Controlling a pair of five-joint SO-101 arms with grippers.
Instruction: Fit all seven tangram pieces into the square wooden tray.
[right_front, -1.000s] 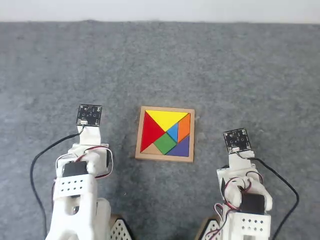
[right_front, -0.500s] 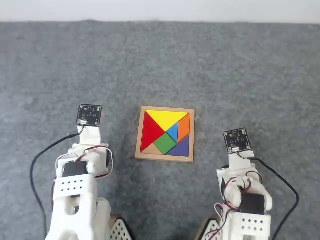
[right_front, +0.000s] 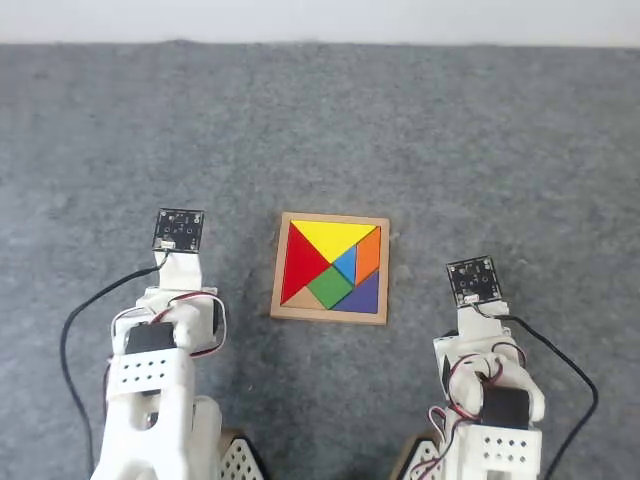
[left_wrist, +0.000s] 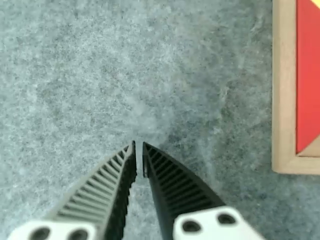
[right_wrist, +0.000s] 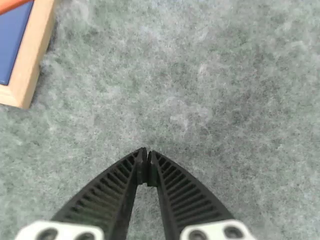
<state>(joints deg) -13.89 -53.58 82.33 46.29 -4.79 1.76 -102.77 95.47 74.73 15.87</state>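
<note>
Tangram pieces (right_front: 332, 265) flush in tray (right_front: 330, 316): I judge thin, rigid, light; grip by edges. Left gripper (left_wrist: 139, 146), right gripper (right_wrist: 147, 151) closed, empty.

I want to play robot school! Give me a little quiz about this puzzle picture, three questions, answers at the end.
1. True or false: the left gripper sits inside the wooden tray.
2. What colour is the big triangle along the tray's top edge in the high view? A pink, B yellow, C black.
3. Fill in: the right gripper is ___ (open or shut).
Key: 1 false, it is over the grey carpet; 2 B; 3 shut.
</note>
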